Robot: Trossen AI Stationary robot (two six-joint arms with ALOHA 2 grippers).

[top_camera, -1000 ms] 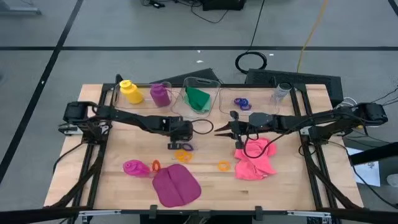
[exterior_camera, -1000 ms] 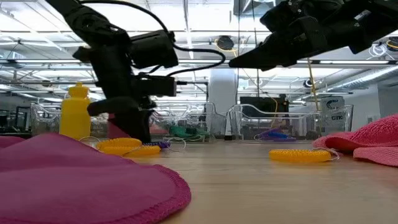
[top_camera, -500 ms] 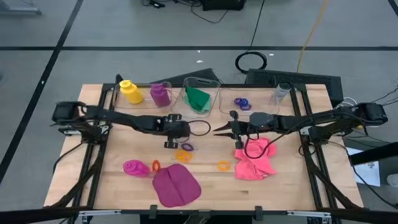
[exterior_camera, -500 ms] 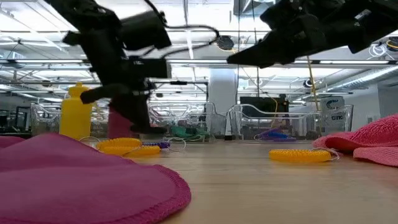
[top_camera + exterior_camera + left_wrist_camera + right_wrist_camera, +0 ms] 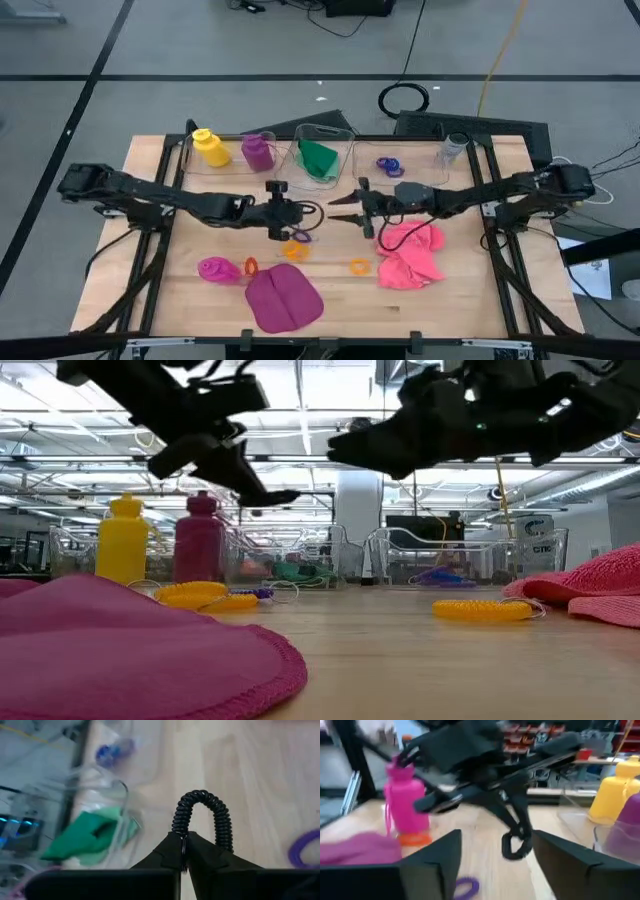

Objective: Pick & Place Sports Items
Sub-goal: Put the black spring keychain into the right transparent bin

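**A:** Where are the two arms?

**B:** Both are over the middle of the wooden table [image 5: 200, 300], tips facing each other. The left gripper [image 5: 297, 212] is lifted off the surface with its fingers pressed together on a small black coiled ring [image 5: 202, 817]; the coil loops out past the fingertips. The right gripper [image 5: 340, 208] hangs just to the right of it, fingers spread, nothing between them.

**A:** And the rest of the sports items?

**B:** Along the far edge, a yellow bottle [image 5: 208, 146] and a purple bottle [image 5: 257, 151] stand upright side by side. To their right, a green cloth [image 5: 318, 158] sits inside a clear plastic bin [image 5: 343, 132], and blue and purple rings [image 5: 389, 165] lie in the next bin over.

**A:** Nearer the front?

**B:** A yellow ring [image 5: 295, 250] and a purple ring [image 5: 301, 237] lie just below the left gripper. An orange ring [image 5: 360, 266] lies between them and the crumpled pink cloth [image 5: 411, 252] on the right. A magenta bottle [image 5: 215, 269] stands upright at near left, an orange ring at its base, with a flat magenta cloth [image 5: 283, 298] close by.
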